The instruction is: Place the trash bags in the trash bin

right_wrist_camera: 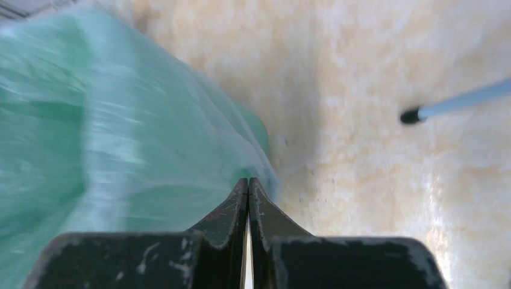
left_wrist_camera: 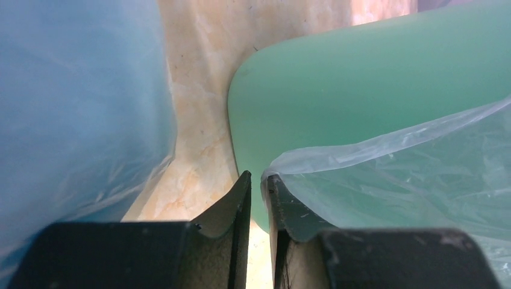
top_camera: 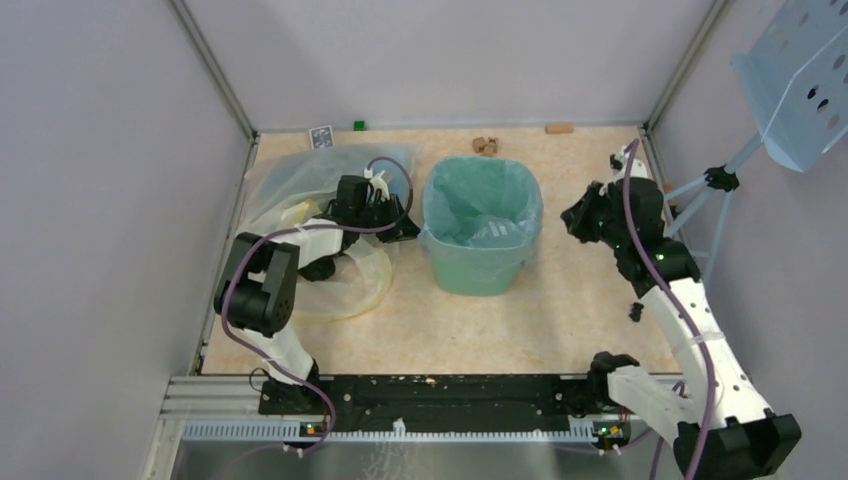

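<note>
The left arm and right arm pair white link shells with black joint housings; a purple cable loops along each. The right gripper has black wedge-shaped fingers, scuffed with pale scratches

1. Your right wrist view smears the mint-green plastic trash bin and its thin, translucent light-blue plastic trash bag with blur.
2. You cannot tell whether the left gripper pinches that bag's edge.
3. Overhead, the brown bits at the back are too small to name.
</note>
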You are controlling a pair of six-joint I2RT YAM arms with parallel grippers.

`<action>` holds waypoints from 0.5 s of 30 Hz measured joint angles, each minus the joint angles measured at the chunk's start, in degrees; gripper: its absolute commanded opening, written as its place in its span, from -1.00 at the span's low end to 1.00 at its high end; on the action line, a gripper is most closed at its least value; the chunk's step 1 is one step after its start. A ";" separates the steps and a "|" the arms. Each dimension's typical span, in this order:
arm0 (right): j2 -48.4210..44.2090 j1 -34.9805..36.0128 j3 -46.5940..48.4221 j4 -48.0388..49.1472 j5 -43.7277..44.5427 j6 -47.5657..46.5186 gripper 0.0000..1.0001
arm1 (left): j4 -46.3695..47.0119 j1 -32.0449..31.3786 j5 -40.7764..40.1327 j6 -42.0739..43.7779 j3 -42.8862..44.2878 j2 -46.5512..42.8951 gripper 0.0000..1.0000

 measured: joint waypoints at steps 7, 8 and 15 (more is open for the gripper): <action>7.63 14.23 22.82 -5.92 8.85 -6.78 -1.00 | -0.44 0.00 0.26 0.85 0.74 0.00 -0.85; 10.01 16.28 26.34 -6.99 9.27 -8.48 -1.00 | -0.63 0.00 0.28 0.94 0.85 0.00 -0.95; 24.70 25.31 36.50 -11.56 9.29 -18.29 -1.00 | -0.70 -0.02 1.11 0.85 2.05 1.31 -1.00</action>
